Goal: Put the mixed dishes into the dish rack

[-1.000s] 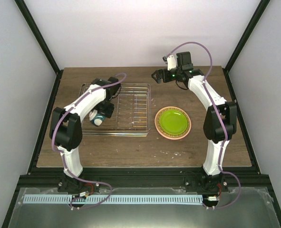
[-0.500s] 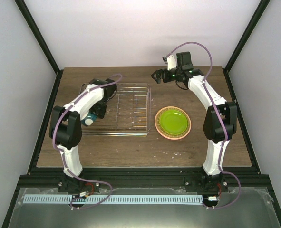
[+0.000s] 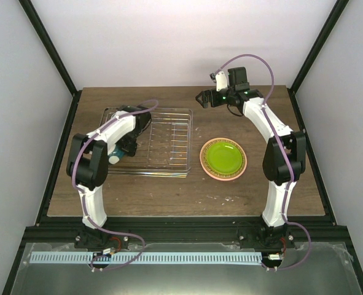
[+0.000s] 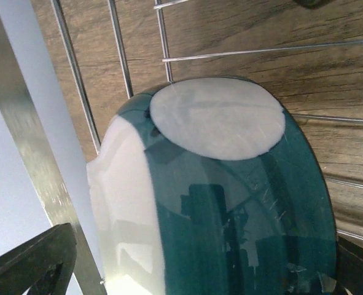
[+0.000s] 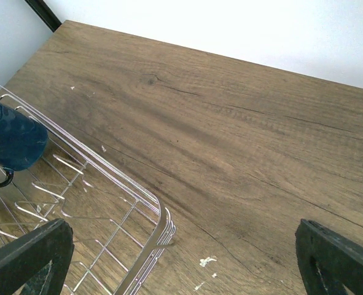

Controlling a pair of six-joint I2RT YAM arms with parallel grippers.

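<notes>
My left gripper (image 3: 123,149) is open around the small bowl (image 3: 114,157), teal outside with a white base, at the left end of the silver wire dish rack (image 3: 172,142). In the left wrist view the bowl (image 4: 230,184) fills the frame between my fingers (image 4: 27,264), bottom up over the rack bars (image 4: 77,80). The dark blue mug (image 5: 12,138) lies in the rack (image 5: 138,196); the left arm hides it from the top view. The lime-green plate (image 3: 223,157) lies on the salmon-pink plate (image 3: 204,165), right of the rack. The cream plate is not visible. My right gripper (image 3: 201,98) is open and empty behind the rack's far right corner.
The rack's left rim runs close beside the bowl (image 4: 21,147). Bare wooden table (image 5: 249,141) lies under my right gripper (image 5: 181,252). Black frame posts and white walls enclose the table.
My left gripper has carried the bowl leftward and slightly back, to the rack's left end. The right arm has not moved.
</notes>
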